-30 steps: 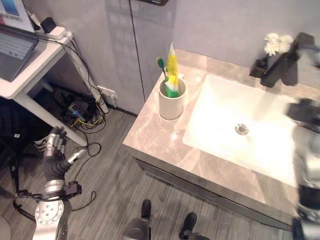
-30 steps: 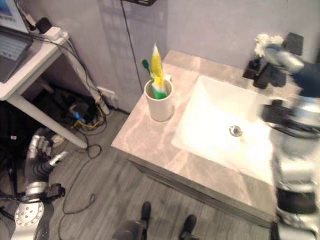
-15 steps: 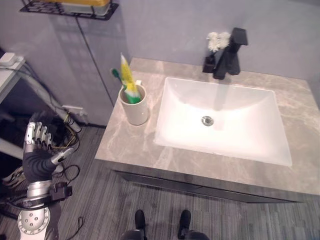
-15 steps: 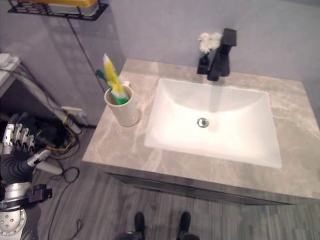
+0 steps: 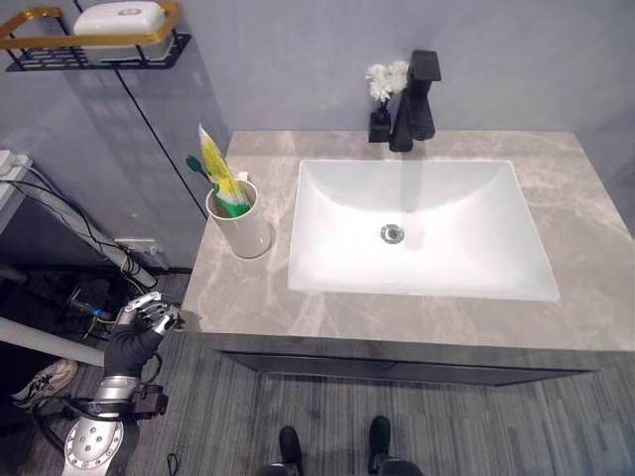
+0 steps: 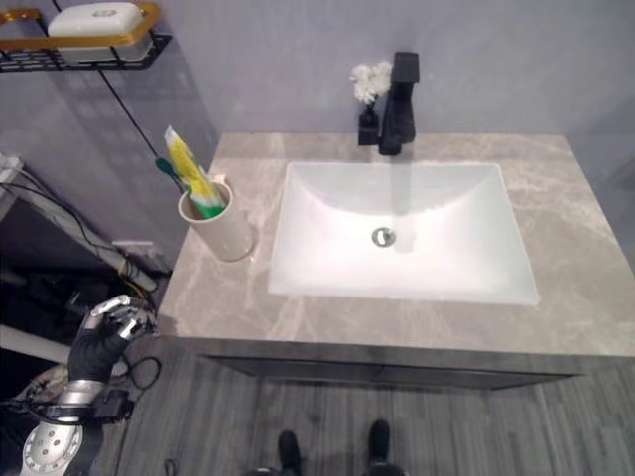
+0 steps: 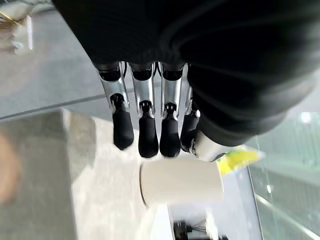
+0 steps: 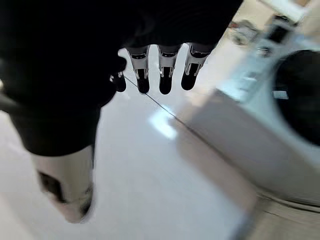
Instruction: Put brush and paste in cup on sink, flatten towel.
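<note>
A white cup (image 5: 243, 226) stands upright on the marble counter (image 5: 238, 290), left of the white sink (image 5: 327, 253). In it lean a green toothbrush (image 5: 195, 166) and a yellow-green paste tube (image 5: 216, 169). My left hand (image 5: 134, 337) hangs low beside the counter's front left corner, fingers curled nearly shut, holding nothing. Its wrist view shows its fingers (image 7: 142, 135) with the cup (image 7: 180, 185) and the paste tube (image 7: 240, 159) beyond them. My right hand (image 8: 165, 75) hangs over the floor, fingers loose and empty.
A black faucet (image 5: 415, 94) and a small vase of white flowers (image 5: 380, 94) stand behind the sink. A wall shelf (image 5: 94, 40) holds a white soap dish. Cables (image 5: 89, 297) lie on the floor at left. A washing machine (image 8: 280, 115) stands near my right hand.
The camera has swung round to face the sink squarely. My left hand has moved and its fingers have bent forward. The right arm has left the eye views. The cup stays put.
</note>
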You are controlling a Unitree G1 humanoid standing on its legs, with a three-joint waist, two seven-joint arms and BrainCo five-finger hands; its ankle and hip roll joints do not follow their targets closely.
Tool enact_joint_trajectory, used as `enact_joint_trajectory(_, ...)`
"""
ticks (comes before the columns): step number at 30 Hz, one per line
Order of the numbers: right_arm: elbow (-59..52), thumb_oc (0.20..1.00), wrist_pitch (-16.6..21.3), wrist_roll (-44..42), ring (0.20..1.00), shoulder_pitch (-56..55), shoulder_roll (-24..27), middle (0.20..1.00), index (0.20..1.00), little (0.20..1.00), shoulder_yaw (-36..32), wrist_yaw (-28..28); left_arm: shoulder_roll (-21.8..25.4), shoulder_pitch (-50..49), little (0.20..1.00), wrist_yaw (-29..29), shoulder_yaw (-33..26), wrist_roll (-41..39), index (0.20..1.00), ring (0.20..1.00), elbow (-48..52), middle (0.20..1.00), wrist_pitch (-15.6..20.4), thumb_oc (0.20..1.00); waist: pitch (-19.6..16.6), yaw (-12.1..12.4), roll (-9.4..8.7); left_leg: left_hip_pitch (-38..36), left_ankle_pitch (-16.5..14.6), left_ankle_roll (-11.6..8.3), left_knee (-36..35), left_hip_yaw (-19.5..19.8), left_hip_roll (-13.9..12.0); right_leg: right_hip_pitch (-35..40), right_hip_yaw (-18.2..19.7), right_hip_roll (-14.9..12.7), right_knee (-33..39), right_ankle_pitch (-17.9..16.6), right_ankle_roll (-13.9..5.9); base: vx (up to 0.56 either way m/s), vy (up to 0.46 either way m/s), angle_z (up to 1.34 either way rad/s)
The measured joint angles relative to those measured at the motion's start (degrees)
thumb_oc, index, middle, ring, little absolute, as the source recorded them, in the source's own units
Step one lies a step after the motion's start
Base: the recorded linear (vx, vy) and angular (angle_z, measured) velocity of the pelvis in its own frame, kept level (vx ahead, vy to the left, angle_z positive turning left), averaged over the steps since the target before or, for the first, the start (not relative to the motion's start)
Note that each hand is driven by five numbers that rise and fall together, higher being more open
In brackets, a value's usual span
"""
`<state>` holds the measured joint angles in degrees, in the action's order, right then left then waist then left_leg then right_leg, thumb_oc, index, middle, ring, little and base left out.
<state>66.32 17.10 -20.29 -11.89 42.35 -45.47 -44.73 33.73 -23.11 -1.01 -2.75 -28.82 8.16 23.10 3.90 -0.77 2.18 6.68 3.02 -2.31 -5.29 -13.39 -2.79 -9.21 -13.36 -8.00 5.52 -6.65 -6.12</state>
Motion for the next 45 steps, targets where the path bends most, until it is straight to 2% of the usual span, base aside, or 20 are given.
enact_joint_trajectory(3,3.8,1.000,-0.1,-5.0,1.000,1.1,-0.8,1.000,1.000,1.000,3.7,6.2,0.1,0.1,0.200,0.7,0.7,-0.2,0.200,0.200,1.5,0.200,0.0,0.200,0.7,0.0,0.78,0.5,0.1,-0.12,0.0,-0.5,-0.1,-0.8,0.4,0.1,0.0,-0.3,0.11,-0.02,-0.042,-0.08)
enact_joint_trajectory(4,5.4,1.000,-1.0,-6.8,1.000,2.4,-2.0,1.000,1.000,1.000,5.1,8.4,0.1,0.6,0.200,1.5,1.2,-0.5,0.200,0.200,2.0,0.200,-0.1,0.200,0.9,0.2,1.54,0.4,0.1,-0.12,0.0,-0.8,-0.1,-0.8,0.5,0.1,0.0,-0.4,0.13,-0.02,-0.059,-0.07)
enact_joint_trajectory(5,8.0,1.000,-1.0,-8.1,1.000,3.2,-1.4,1.000,1.000,1.000,8.2,10.0,0.3,0.8,0.200,1.9,1.8,-0.6,0.200,0.200,2.0,0.200,-0.2,0.200,1.2,0.3,1.32,0.3,0.1,-0.14,0.0,-0.9,-0.1,-0.8,0.6,0.1,0.0,-0.4,0.14,-0.01,-0.050,-0.11)
enact_joint_trajectory(6,12.2,1.000,-3.1,-8.3,1.000,5.5,-3.3,1.000,1.000,1.000,16.0,14.2,0.5,2.0,0.200,2.8,2.4,-0.8,0.200,0.200,2.4,0.200,-0.8,0.200,2.1,0.7,0.76,0.3,0.2,-0.23,0.0,-1.3,-0.3,-1.0,0.9,0.3,0.0,-0.4,0.22,-0.03,-0.026,-0.10)
enact_joint_trajectory(7,12.2,1.000,-4.3,-8.2,1.000,6.7,-5.5,1.000,1.000,1.000,16.7,15.8,0.5,2.4,0.200,3.1,2.6,-1.1,0.200,0.200,2.4,0.200,-0.9,0.200,2.2,1.1,1.54,0.4,0.2,-0.24,0.0,-1.3,-0.3,-1.2,1.1,0.3,0.0,-0.5,0.34,-0.04,-0.055,-0.12)
enact_joint_trajectory(8,11.7,1.000,-5.5,-7.1,1.000,7.3,-7.8,1.000,1.000,1.000,23.4,17.1,0.8,3.2,0.200,3.7,4.0,-2.3,0.200,0.200,2.5,0.200,-1.2,0.200,2.7,1.2,1.55,0.7,0.2,-0.27,0.0,-1.6,-0.4,-1.6,1.4,0.4,0.0,-0.6,0.36,-0.05,-0.033,-0.10)
enact_joint_trajectory(9,10.8,1.000,-6.5,-5.5,1.000,7.9,-9.1,1.000,1.000,1.000,26.4,18.3,0.7,3.4,0.200,4.0,4.3,-2.4,0.200,0.200,2.6,0.200,-1.5,0.200,3.0,1.4,1.91,0.8,0.2,-0.24,0.0,-1.7,-0.3,-1.8,1.7,0.3,0.0,-0.8,0.35,-0.03,-0.078,-0.13)
enact_joint_trajectory(10,5.2,1.000,-7.2,1.4,1.000,6.8,-11.2,1.000,1.000,1.000,36.0,20.1,0.6,3.4,0.200,4.4,4.5,-3.0,0.200,0.200,2.7,0.200,-1.9,0.200,3.1,1.4,2.51,1.5,0.2,-0.27,0.0,-2.1,-0.3,-2.8,1.9,0.3,0.0,-0.9,0.33,-0.01,-0.048,-0.13)
enact_joint_trajectory(11,3.1,1.000,-7.4,6.4,1.000,7.1,-11.6,1.000,1.000,1.000,39.3,21.6,0.6,3.4,0.200,4.8,4.6,-3.6,0.200,0.200,2.7,0.200,-2.2,0.200,3.4,1.5,3.09,1.5,0.2,-0.26,0.0,-2.2,-0.3,-2.8,2.0,0.3,0.0,-1.1,0.49,0.00,-0.056,-0.10)
enact_joint_trajectory(12,-0.9,1.000,-8.0,13.7,1.000,6.8,-11.2,1.000,1.000,1.000,45.5,23.5,0.6,3.3,0.200,5.6,5.2,-4.7,0.200,0.200,2.7,0.200,-2.6,0.200,3.6,1.2,3.83,1.4,0.3,-0.30,0.0,-2.3,-0.3,-2.8,2.0,0.3,0.0,-1.2,0.61,0.00,-0.023,-0.04)
enact_joint_trajectory(14,-5.1,1.000,-7.9,17.5,1.000,7.0,-11.8,1.000,1.000,1.000,45.1,25.0,0.5,2.8,0.200,6.7,5.5,-4.9,0.200,0.200,3.1,0.200,-2.8,0.200,3.5,1.4,4.50,1.4,0.3,-0.31,0.0,-2.4,-0.3,-2.7,2.0,0.4,0.0,-1.2,0.63,0.03,-0.042,0.01)
enact_joint_trajectory(15,-6.1,1.000,-7.6,19.0,1.000,8.1,-12.2,1.000,1.000,1.000,45.9,25.1,0.5,2.9,0.200,7.0,5.7,-4.9,0.200,0.200,3.2,0.200,-2.7,0.200,3.4,1.7,5.43,1.4,0.2,-0.32,0.0,-2.3,-0.4,-2.7,2.0,0.5,0.0,-1.1,0.63,0.03,-0.046,0.02)
enact_joint_trajectory(20,-10.6,1.000,-7.3,23.2,1.000,11.4,-14.2,1.000,1.000,1.000,54.9,28.0,-0.6,5.6,0.200,6.9,7.9,-4.8,0.200,0.200,2.2,0.200,-3.6,0.200,3.8,1.8,5.43,1.4,0.3,-0.41,0.0,-2.4,-0.8,-2.7,1.9,0.9,0.0,-0.9,0.77,0.02,-0.039,-0.01)
enact_joint_trajectory(25,-11.8,1.000,-7.5,25.7,1.000,11.7,-15.2,1.000,1.000,1.000,57.9,29.6,-0.9,7.9,0.200,6.1,8.2,-4.5,0.200,0.200,1.2,0.200,-4.5,0.200,3.9,1.7,5.62,1.7,0.3,-0.43,0.0,-2.5,-0.8,-3.1,2.1,0.9,0.0,-0.6,0.53,0.00,-0.033,-0.01)
enact_joint_trajectory(32,-12.0,1.000,-7.4,25.6,1.000,11.6,-15.5,1.000,1.000,1.000,57.9,30.0,-1.7,12.3,0.200,4.4,7.8,-3.8,0.200,0.200,-1.3,0.200,-4.3,0.200,4.5,1.4,6.68,3.7,0.7,-0.58,0.0,-3.0,-0.9,-5.4,2.5,1.0,0.0,-1.4,1.14,-0.01,-0.032,-0.04)
enact_joint_trajectory(40,-5.1,1.000,-7.3,22.1,1.000,11.8,-15.8,1.000,1.000,1.000,52.1,29.7,-1.9,19.5,0.200,-1.0,6.9,5.1,0.200,0.200,-5.4,0.200,-3.4,0.200,4.8,0.6,6.50,4.6,0.8,-0.75,0.0,-4.1,-1.1,-6.9,3.6,1.3,0.0,-1.6,1.28,0.00,-0.011,-0.06)
enact_joint_trajectory(45,-4.8,1.000,-7.3,18.8,1.000,12.0,-15.9,1.000,1.000,1.000,51.7,28.7,-0.2,23.5,0.200,-4.5,5.9,11.5,0.200,0.200,-7.6,0.200,-3.3,0.200,5.3,-0.4,5.84,5.4,0.9,-0.88,0.0,-4.6,-1.3,-7.9,4.1,1.6,0.0,-1.7,1.29,0.00,-0.007,-0.05)
